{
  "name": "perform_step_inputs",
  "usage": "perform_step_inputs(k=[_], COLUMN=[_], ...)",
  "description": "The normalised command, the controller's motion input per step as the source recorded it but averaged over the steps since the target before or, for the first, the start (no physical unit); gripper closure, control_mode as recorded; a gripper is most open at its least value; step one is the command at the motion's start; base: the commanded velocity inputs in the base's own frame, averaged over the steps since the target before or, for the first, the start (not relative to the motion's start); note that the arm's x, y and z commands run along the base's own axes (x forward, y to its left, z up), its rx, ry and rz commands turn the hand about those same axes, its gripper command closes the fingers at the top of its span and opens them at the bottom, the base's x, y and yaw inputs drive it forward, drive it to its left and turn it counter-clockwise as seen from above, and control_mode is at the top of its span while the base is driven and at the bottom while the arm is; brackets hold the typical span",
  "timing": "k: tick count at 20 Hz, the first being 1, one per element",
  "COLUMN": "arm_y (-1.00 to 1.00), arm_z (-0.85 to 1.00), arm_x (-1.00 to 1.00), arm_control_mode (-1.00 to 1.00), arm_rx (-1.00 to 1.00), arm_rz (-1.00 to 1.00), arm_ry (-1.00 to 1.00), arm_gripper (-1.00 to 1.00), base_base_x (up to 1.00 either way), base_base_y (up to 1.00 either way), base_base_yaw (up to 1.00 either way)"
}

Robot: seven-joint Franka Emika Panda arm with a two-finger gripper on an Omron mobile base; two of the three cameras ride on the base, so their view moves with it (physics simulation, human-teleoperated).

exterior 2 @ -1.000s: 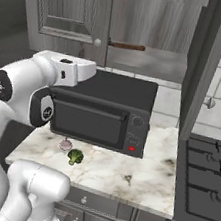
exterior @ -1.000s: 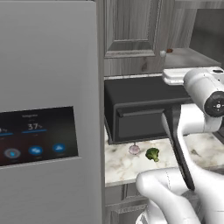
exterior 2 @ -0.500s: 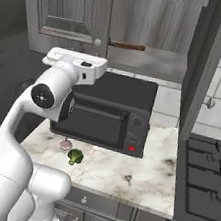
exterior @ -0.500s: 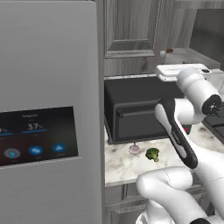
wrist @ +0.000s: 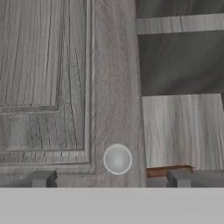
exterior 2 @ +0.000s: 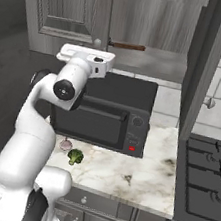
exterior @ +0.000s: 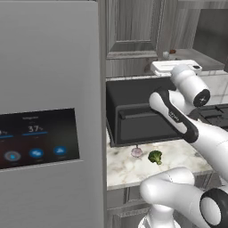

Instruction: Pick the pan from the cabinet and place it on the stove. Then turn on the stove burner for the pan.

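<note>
**Open gripper being held at the cabinet door knob**

The gripper (wrist: 111, 179) is being held with its jaws wide apart and nothing between them, straddling the round knob (wrist: 117, 159) of the grey wood-grain cabinet (wrist: 52, 87). The pan (exterior 2: 127, 46) is lying inside the cabinet, on its lower shelf, with only the reddish-brown handle being shown beyond the door edge. The white hand is being held above the black countertop oven (exterior 2: 107, 114). A broccoli floret (exterior 2: 75, 156) is lying on the marble counter (exterior 2: 123, 170), with the stove (exterior 2: 203, 178) beside it.
</note>
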Motion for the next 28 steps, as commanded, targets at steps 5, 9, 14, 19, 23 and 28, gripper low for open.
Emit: perform_step_inputs(k=[5,9,14,19,23,28], arm_y=[0.0,0.0,0.0,0.03,0.12,0.06], arm_z=[0.12,0.11,0.02,0.0,0.0,0.0], arm_x=[0.4,0.29,0.3,0.27,0.23,0.01], arm_control_mode=[-1.0,-1.0,-1.0,-1.0,-1.0,-1.0], arm_rx=[0.0,0.0,0.0,0.0,0.0,0.0], arm_rz=[0.0,0.0,0.0,0.01,0.0,0.0], arm_ry=[0.0,-0.02,-0.01,0.0,0.0,0.0], arm_gripper=[-1.0,-1.0,-1.0,1.0,1.0,1.0], base_base_x=[0.0,0.0,0.0,0.0,0.0,0.0], base_base_y=[0.0,0.0,0.0,0.0,0.0,0.0], base_base_yaw=[0.0,0.0,0.0,0.0,0.0,0.0])
